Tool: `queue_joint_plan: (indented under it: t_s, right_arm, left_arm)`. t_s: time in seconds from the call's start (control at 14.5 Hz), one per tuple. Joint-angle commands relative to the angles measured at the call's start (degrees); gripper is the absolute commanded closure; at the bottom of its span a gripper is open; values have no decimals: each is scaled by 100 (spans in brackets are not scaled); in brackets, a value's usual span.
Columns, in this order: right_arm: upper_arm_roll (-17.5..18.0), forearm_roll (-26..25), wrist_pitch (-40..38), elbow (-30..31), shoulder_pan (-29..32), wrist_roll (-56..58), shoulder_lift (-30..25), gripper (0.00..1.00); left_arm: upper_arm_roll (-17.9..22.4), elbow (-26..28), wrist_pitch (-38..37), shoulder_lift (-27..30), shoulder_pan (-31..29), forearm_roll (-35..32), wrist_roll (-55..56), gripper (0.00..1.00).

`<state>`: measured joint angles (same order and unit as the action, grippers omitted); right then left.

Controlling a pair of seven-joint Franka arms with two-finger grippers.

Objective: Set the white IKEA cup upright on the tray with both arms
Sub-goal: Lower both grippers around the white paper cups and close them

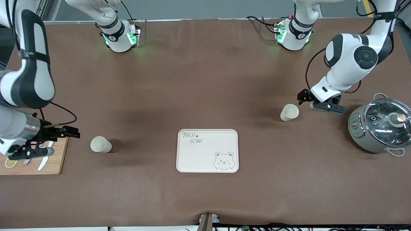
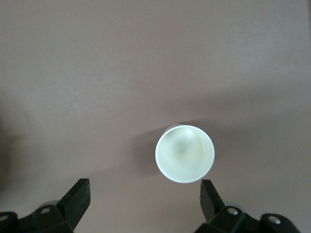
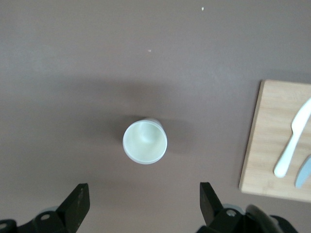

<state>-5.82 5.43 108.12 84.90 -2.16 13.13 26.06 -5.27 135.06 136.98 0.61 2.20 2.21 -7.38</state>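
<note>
Two white cups stand upright on the brown table. One cup (image 1: 289,112) (image 2: 184,153) is toward the left arm's end, the other cup (image 1: 100,144) (image 3: 145,141) toward the right arm's end. The cream tray (image 1: 207,150) with the bear drawing lies between them, nearer the front camera, with nothing on it. My left gripper (image 1: 306,100) (image 2: 145,194) hangs open high above the table near its cup. My right gripper (image 1: 64,136) (image 3: 144,196) is open over the table between its cup and the cutting board. Neither holds anything.
A wooden cutting board (image 1: 35,160) (image 3: 274,141) with a white knife (image 3: 291,145) and a lemon slice (image 1: 10,163) lies at the right arm's end. A grey pot with a glass lid (image 1: 380,126) stands at the left arm's end.
</note>
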Motion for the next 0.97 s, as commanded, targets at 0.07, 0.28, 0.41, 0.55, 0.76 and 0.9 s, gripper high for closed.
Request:
queue_joint_plan:
  t_s: [0.07,0.28,0.41,0.55,0.76,0.9]
  right_arm:
    - [11,63,436,158,58,409,258,0]
    - [11,63,578,176,172,795,470,0]
    - [11,63,613,176,242,1086,575,0]
    - [11,63,762,176,268,1166,672,0]
    - [11,72,991,184,260,1166,900,0]
    - [11,72,1166,351,242,1166,910,0]
  left_arm:
    - [-44,336,942,-350,-27,122,-167,0]
    - [-44,433,1383,-614,0,122,-167,0]
    - [-44,486,1664,-763,17,122,-167,0]
    - [-44,495,1875,-904,26,122,-167,0]
    - [-53,548,2087,-1036,26,122,-167,0]
    - [-53,653,2262,-1080,35,122,-167,0]
